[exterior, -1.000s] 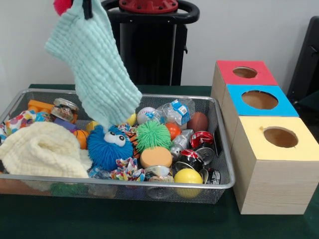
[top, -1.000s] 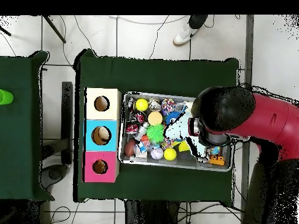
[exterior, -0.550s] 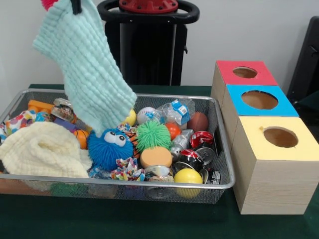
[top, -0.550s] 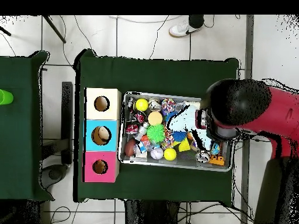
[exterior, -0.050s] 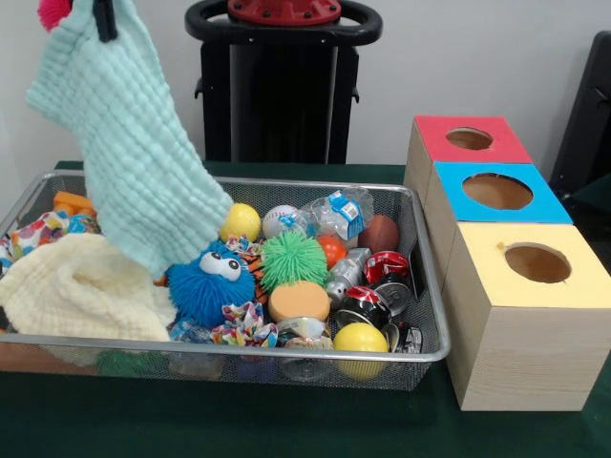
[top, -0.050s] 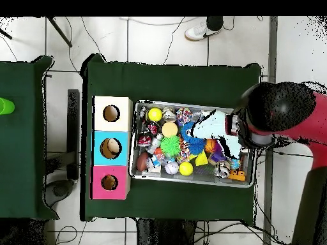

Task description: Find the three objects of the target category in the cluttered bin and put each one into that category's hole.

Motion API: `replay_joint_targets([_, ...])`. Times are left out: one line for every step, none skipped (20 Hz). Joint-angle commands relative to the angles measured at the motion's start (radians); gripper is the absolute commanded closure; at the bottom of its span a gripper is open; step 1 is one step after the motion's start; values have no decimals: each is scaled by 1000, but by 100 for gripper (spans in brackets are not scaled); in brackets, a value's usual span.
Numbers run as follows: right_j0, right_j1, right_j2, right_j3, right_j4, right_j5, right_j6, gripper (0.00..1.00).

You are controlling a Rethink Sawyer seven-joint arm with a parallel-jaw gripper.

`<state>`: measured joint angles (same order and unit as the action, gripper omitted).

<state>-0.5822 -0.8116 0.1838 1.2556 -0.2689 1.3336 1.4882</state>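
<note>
My gripper (exterior, -0.050s: 103,15) hangs at the top left of the front view, shut on the upper corner of a mint green cloth (exterior, -0.050s: 129,143). The cloth drapes down over the left half of the wire bin (exterior, -0.050s: 286,349), its lower edge just above a cream cloth (exterior, -0.050s: 81,286) and a blue fuzzy toy (exterior, -0.050s: 208,281). In the overhead view the arm (top, -0.050s: 281,115) hides the gripper, and the mint cloth (top, -0.050s: 217,124) shows beside it over the bin (top, -0.050s: 191,182). Red (exterior, -0.050s: 468,143), blue (exterior, -0.050s: 496,196) and yellow (exterior, -0.050s: 535,267) boxes with holes stand to the right.
The bin also holds a green spiky ball (exterior, -0.050s: 292,258), yellow balls (exterior, -0.050s: 360,339), an orange disc (exterior, -0.050s: 298,301), crushed cans (exterior, -0.050s: 368,303), a crushed bottle (exterior, -0.050s: 339,212), a baseball (exterior, -0.050s: 279,219) and a brown football (exterior, -0.050s: 380,232). A person's shoe (top, -0.050s: 207,25) shows beyond the table.
The gripper has carried the mint cloth leftward in the front view, uncovering a yellow ball at the bin's back. In the overhead view the arm moved right.
</note>
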Motion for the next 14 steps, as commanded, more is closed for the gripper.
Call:
replay_joint_targets([-21, 76, 115, -44, -50, 65, -248, 100])
replay_joint_targets([-24, 77, 117, -46, -51, 66, -249, 100])
replay_joint_targets([-26, 79, 120, -49, -53, 67, -250, 100])
replay_joint_targets([-28, 82, 123, -51, -54, 65, -250, 100])
replay_joint_targets([-29, 87, 125, -57, -56, 65, -251, 100])
replay_joint_targets([-30, 93, 127, -62, -58, 64, -253, 100])
replay_joint_targets([-33, 98, 131, -63, -59, 57, -256, 100])
replay_joint_targets([-37, 106, 135, -66, -60, 47, -260, 100])
replay_joint_targets([-42, 112, 139, -63, -62, 35, -265, 100])
replay_joint_targets([-48, 117, 145, -53, -63, 10, -272, 100])
replay_joint_targets([-55, 122, 150, -38, -66, -17, -277, 100])
replay_joint_targets([-63, 126, 154, -16, -68, -54, -279, 100])
replay_joint_targets([-72, 130, 160, 10, -70, -95, -282, 100])
replay_joint_targets([-86, 135, 169, 39, -71, -142, -292, 100])
